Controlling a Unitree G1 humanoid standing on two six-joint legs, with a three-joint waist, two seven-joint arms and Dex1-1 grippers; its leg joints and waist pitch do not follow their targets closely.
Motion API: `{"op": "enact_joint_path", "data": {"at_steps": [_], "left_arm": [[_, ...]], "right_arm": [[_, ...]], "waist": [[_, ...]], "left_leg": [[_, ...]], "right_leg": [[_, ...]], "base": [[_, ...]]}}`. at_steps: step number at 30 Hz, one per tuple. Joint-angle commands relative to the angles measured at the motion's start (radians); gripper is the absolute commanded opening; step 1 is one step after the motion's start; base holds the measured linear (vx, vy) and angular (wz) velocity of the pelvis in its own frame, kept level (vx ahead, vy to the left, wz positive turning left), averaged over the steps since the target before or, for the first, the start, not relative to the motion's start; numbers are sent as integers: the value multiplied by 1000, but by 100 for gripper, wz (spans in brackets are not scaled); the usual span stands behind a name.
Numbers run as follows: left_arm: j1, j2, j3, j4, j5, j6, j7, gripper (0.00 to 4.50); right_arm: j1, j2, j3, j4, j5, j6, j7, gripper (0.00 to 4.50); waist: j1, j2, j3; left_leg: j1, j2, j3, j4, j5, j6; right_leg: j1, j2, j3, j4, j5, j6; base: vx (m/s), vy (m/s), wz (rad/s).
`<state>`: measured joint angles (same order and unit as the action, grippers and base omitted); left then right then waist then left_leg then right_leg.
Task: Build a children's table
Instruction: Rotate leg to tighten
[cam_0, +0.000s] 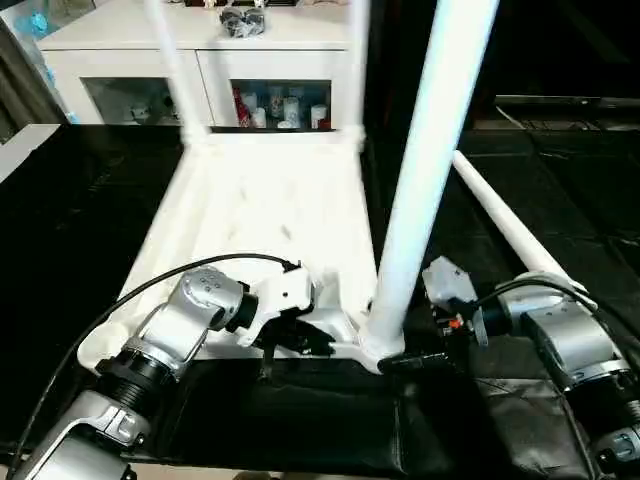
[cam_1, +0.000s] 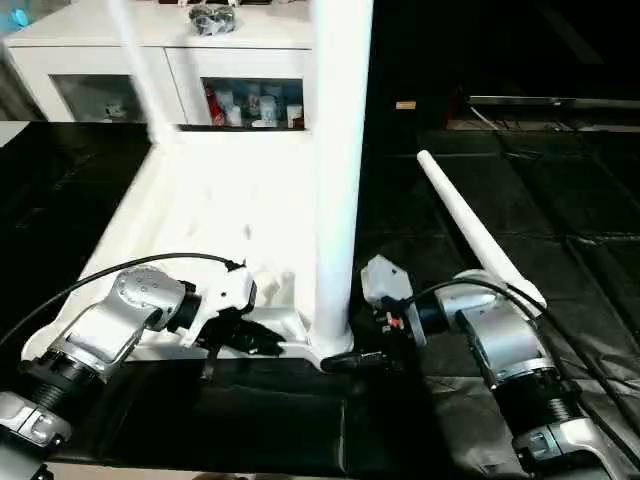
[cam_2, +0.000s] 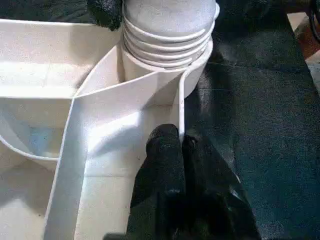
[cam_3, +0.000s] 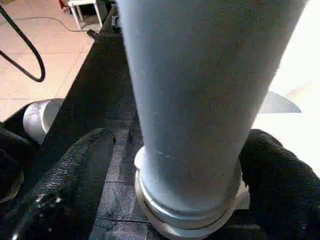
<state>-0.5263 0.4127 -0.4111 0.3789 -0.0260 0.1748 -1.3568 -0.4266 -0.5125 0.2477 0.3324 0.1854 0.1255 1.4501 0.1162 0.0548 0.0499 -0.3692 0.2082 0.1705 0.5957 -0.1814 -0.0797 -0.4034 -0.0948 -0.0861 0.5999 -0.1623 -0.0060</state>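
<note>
The upturned table top (cam_0: 260, 210) lies on the black-covered bench (cam_0: 60, 230), a leg (cam_0: 420, 180) upright in its near corner socket. The left wrist view shows the left gripper (cam_2: 179, 145) pinched together on the top's rim; the right wrist view shows the right gripper (cam_3: 172, 155) spread wide around the leg's base. A loose leg (cam_1: 470, 225) lies beside the top.

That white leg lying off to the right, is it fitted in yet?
Not fitted. The loose leg lies flat on the black mat, beside the tabletop.

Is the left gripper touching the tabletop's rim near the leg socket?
Touching. In the left wrist view the left gripper has its fingers closed together on the thin side wall of the table top, just below the corner socket.
</note>
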Motion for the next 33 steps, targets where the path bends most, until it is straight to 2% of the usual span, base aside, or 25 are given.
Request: {"op": "enact_joint_path", "data": {"at_steps": [1,3,4,7,10,22,23,25,27,28,29,30,31,32,33], "left_arm": [[-28,-1,-17,-12,-2,-18,-44,0],[-29,1,-18,-11,-3,-22,-47,0],[-29,2,-20,-9,-3,-25,-49,0],[-28,3,-23,-7,-5,-30,-50,0],[-24,1,-26,-10,-6,-32,-49,0],[-21,-6,-18,-7,-9,-25,-36,0],[-20,-10,-14,-7,-11,-20,-30,0],[-33,-52,21,9,-20,39,53,0],[-42,-77,43,21,-24,70,105,0],[-52,-102,60,38,-20,86,161,0],[-66,-134,79,58,-13,111,231,0],[-75,-154,91,70,-8,126,275,0],[-85,-185,104,79,-3,150,333,0],[-93,-213,117,83,-4,177,380,0],[-99,-240,128,84,-7,200,418,0]], "right_arm": [[-5,-8,12,11,-16,-23,13,373],[-4,-7,10,19,-19,-32,10,363],[-5,-6,9,24,-17,-37,7,341],[-9,-3,7,33,-9,-38,3,326],[-12,0,8,42,-7,-43,5,290],[9,17,14,34,5,-45,6,274],[14,22,13,29,8,-39,-1,274],[32,64,-3,6,22,21,-80,274],[41,90,-12,-4,27,51,-129,273],[46,117,-16,-7,20,75,-185,273],[42,157,-24,8,-3,92,-274,272],[38,183,-29,20,-20,101,-333,272],[33,228,-42,31,-26,119,-410,272],[27,268,-53,41,-31,132,-476,272],[21,309,-64,49,-36,145,-541,272]], "waist": [[-6,-12,-72],[-7,-10,-72],[-7,-8,-73],[-7,-9,-73],[-6,-9,-73],[-6,-10,-73],[-5,-9,-74],[-6,-7,-72],[-10,-8,-67],[-10,-9,-67],[-19,-6,-62],[-20,-7,-63],[-32,-13,-61],[-42,-12,-58],[-47,-12,-57]], "left_leg": [[7,19,2,-68,-213,61],[7,19,1,-67,-212,61],[7,19,1,-67,-211,63],[8,19,1,-66,-209,66],[8,20,1,-67,-209,68],[7,20,2,-66,-210,70],[8,20,1,-66,-208,69],[8,20,1,-67,-217,66],[10,19,2,-70,-240,54],[9,16,0,-70,-247,49],[12,12,0,-72,-274,29],[16,11,-2,-72,-289,22],[7,6,-5,-75,-295,13],[1,3,-7,-76,-297,7],[1,1,-9,-76,-302,5]], "right_leg": [[53,-46,41,-67,-259,-225],[54,-45,40,-66,-252,-228],[54,-44,40,-66,-246,-231],[54,-43,39,-65,-237,-235],[54,-43,40,-64,-230,-239],[54,-43,39,-64,-233,-239],[55,-43,40,-64,-231,-239],[54,-43,39,-66,-246,-237],[52,-42,40,-71,-281,-228],[55,-43,38,-72,-302,-222],[49,-42,36,-83,-376,-193],[50,-44,34,-87,-406,-182],[57,-44,30,-89,-448,-157],[58,-44,25,-94,-501,-129],[57,-46,22,-100,-529,-114]], "base": [[0,0,0],[0,0,0],[0,0,0],[0,0,0],[0,0,0],[0,0,0],[0,0,0],[0,0,0],[0,0,0],[0,0,0],[0,0,0],[0,0,0],[0,0,0],[0,0,0],[0,0,0]]}}
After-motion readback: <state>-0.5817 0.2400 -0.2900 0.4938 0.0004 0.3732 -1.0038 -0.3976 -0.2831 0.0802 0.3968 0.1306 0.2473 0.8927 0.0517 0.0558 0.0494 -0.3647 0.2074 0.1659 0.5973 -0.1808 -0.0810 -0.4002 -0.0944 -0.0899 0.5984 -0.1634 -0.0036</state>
